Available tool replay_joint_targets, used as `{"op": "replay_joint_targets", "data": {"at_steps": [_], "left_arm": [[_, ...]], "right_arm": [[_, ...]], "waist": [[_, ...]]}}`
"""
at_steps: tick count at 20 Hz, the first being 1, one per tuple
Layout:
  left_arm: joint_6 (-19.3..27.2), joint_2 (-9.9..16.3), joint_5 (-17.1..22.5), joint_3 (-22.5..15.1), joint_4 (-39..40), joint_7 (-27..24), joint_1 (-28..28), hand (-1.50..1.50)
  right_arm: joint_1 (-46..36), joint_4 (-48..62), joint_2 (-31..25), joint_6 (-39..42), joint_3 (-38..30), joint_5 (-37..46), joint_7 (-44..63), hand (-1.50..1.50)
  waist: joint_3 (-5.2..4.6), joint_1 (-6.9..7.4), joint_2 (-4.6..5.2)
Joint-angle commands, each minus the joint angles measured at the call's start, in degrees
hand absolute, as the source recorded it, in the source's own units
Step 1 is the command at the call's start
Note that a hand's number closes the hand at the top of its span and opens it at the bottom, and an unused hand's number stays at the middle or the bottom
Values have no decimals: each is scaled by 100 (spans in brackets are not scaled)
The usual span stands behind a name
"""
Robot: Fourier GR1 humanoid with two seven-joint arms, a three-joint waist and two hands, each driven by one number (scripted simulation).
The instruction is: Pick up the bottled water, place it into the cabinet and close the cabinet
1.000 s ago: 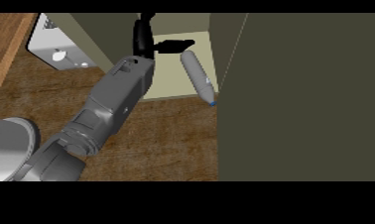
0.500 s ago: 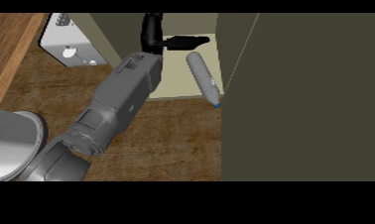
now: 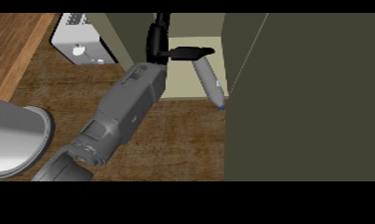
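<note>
Grey forearm ending in black left hand [image 3: 162, 44], fingers straight and apart, thumb tip meeting slim grey bottled water [image 3: 208, 80] lying inside pale open cabinet [image 3: 192, 29], blue cap toward dark olive door [image 3: 300, 94].

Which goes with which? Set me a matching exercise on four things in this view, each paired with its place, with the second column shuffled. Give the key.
Things:
1. bottled water
2. white appliance
3. cabinet door
4. left hand

Places:
A. on the wooden counter, at the view's top left
B. lying on the cabinet's pale floor, blue cap toward the front edge
C. black, at the bottle's far end, inside the cabinet's opening
D. dark panel filling the view's right side

Pairs: 1-B, 2-A, 3-D, 4-C
</note>
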Motion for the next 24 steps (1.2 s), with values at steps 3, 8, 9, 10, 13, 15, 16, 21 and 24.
{"op": "replay_joint_targets", "data": {"at_steps": [3,8,9,10,13,15,16,21,24], "left_arm": [[-99,-17,252,-520,-1119,304,733,-150],[-302,-17,511,-1098,-2400,505,1587,-150],[-535,-17,449,-1002,-2499,632,1655,-150],[-514,-17,594,-1373,-2833,352,2118,-150],[-454,-16,482,-1565,-3613,425,2584,-150],[-402,9,405,-1680,-4265,715,2893,-150],[-490,86,308,-1796,-4401,619,3087,-150],[-528,264,202,-2138,-5402,695,3909,-150],[-394,669,105,-2394,-6350,913,4574,150]], "right_arm": [[134,-674,23,-126,49,-282,360,-150],[-114,-676,148,-434,229,-126,658,-150],[88,-779,33,-278,24,-332,500,-150],[-47,-486,50,-218,67,-155,358,-150],[214,-724,6,-175,14,-231,344,-150],[375,-753,112,-215,315,49,377,-150],[263,-859,180,-352,413,205,455,-150],[524,-857,-156,55,287,252,150,-150],[248,-742,-290,143,393,278,189,-150]], "waist": [[2,61,-48],[-1,177,-58],[1,196,-72],[1,139,-62],[2,182,-76],[1,242,-90],[-1,231,-71],[1,153,-66],[2,239,-68]]}}
